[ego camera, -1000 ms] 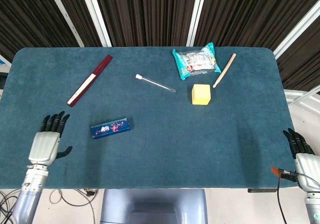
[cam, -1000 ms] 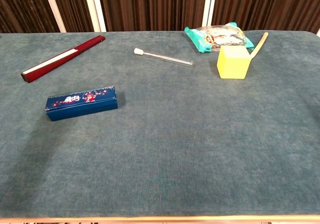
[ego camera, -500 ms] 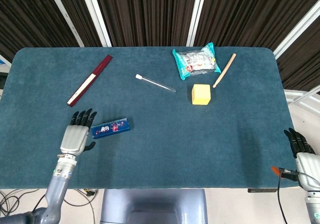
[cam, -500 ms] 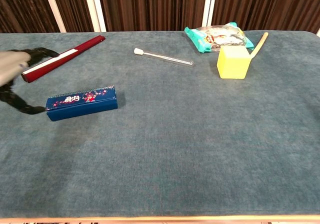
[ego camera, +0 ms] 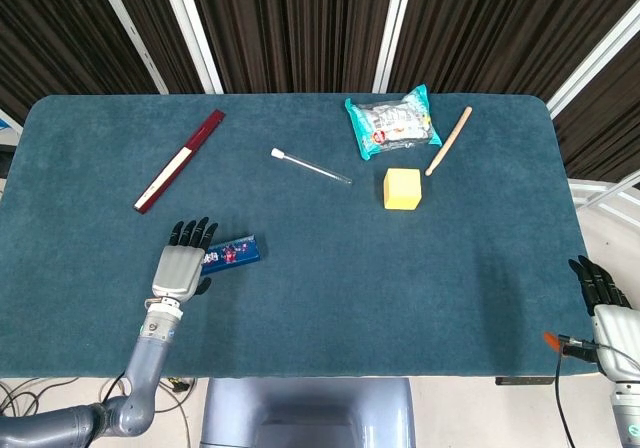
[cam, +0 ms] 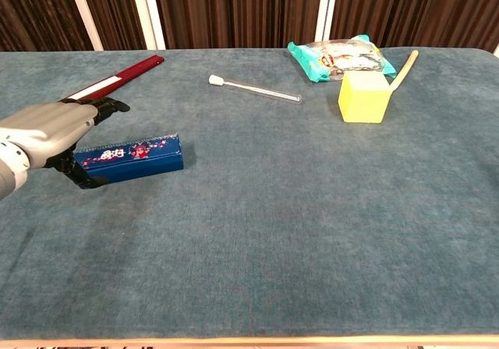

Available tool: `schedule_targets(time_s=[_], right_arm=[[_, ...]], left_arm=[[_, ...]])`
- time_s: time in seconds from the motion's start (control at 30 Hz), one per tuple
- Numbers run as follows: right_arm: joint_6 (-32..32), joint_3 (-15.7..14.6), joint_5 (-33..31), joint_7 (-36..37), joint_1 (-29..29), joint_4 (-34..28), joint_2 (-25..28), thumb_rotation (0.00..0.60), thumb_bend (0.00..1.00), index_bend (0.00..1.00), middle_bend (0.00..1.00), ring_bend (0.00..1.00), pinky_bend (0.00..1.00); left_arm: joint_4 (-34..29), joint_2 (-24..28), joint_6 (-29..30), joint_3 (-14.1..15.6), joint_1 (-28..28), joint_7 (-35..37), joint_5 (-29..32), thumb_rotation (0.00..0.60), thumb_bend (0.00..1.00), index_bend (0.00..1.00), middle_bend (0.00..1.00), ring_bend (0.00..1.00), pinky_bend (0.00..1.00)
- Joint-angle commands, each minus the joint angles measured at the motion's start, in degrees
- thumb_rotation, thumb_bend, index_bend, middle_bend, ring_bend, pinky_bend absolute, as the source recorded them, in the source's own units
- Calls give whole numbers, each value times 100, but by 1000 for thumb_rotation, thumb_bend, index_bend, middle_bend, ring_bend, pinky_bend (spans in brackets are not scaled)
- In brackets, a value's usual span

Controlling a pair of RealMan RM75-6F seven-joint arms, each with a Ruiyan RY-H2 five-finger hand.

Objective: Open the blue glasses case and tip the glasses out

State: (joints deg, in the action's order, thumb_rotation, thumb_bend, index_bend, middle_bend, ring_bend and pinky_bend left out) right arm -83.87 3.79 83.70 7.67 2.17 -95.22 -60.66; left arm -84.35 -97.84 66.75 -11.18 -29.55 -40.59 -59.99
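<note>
Behind teal felt table (ego camera: 450, 268), dark slatted wall (ego camera: 290, 23) with white posts (ego camera: 395, 18)

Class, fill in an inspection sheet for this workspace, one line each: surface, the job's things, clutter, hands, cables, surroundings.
Surface: teal felt table.
Job's things: blue glasses case lying closed, near left.
Clutter: red strip, clear tube, snack bag, yellow block, wooden stick.
Hands: left hand over the case's left end, fingers spread, contact unclear; right hand off the table's right edge, holding nothing.
Cables: black cable near the right hand; loose wires bottom left.
Surroundings: dark slatted wall with white bars.
</note>
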Motion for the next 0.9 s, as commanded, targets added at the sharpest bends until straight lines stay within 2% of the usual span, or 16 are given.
schedule_targets(time_s=[0.03, 0.27, 0.53, 0.9], right_arm=[[5, 2, -12, 1, 0, -4, 0, 600, 176, 0, 0, 0, 194], [22, 9, -34, -3, 5, -16, 1, 600, 176, 0, 0, 0, 193], [21, 18, -48, -16, 6, -21, 0, 600, 177, 0, 0, 0, 194], [19, 23, -53, -22, 6, -16, -4, 600, 176, 0, 0, 0, 194]], left_arm=[[185, -64, -44, -48, -66, -24, 96, 600, 221, 0, 0, 0, 11], [457, -50, -135, -150, -143, 53, 260, 600, 222, 0, 0, 0, 11], [474, 82, -165, -102, -132, 190, 286, 600, 223, 0, 0, 0, 15], [-96, 553, -380, -86, -219, 367, 204, 600, 356, 0, 120, 0, 19]])
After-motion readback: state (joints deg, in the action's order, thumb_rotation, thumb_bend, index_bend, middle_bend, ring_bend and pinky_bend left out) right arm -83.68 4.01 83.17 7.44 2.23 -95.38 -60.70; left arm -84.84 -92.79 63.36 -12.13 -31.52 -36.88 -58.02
